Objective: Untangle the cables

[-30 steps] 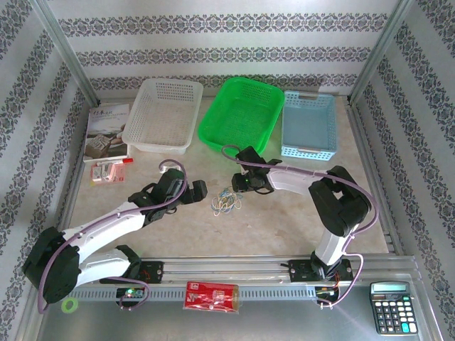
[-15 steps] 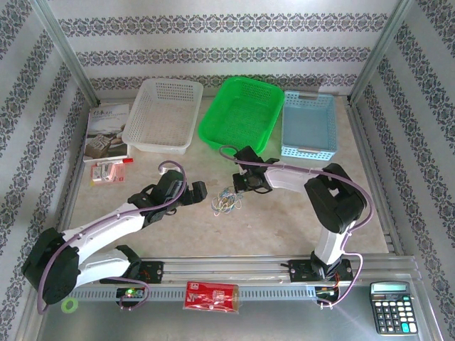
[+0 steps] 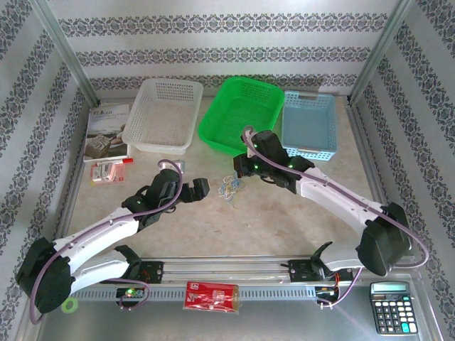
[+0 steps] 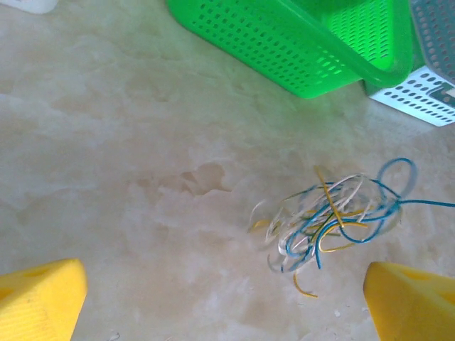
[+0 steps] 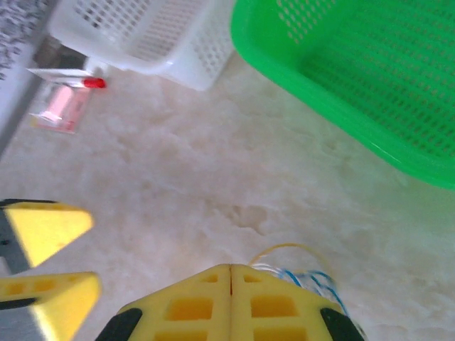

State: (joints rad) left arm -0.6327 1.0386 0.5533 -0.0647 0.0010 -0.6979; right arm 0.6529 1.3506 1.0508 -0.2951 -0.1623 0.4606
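Yellow pads of the right gripper are pressed flat together, with no gap between them. Whitish and blue loops of the cables emerge at 3 o'clock of the tip in the right wrist view. A strand is judged to be pinched there, though the contact point is hidden by the pads, so this is not certain. The left gripper is spread wide and holds nothing. It hovers just beside the bundle, at its 9 o'clock in the top view.

Bundle position: mid-table on the bare table top, with the green basket at 12 o'clock and the right gripper at 1 o'clock. One blue strand is drawn out straight toward 3 o'clock in the left wrist view. The rest is loosely knotted, yellow and whitish loops crossed over blue.

Risks noted:
1. If one strand is held and nothing anchors the rest, the whole knot is likely to be dragged along rather than pulled apart.
2. Under a hard pull, loops may be tightened around the blue strand.
3. The strands are thin and slack, so the pinched one may be lost from between the pads.
4. Loops may be snagged in the basket perforations if the pull is carried toward 12 o'clock.
5. Several colours may be trapped at once when the left gripper is closed.
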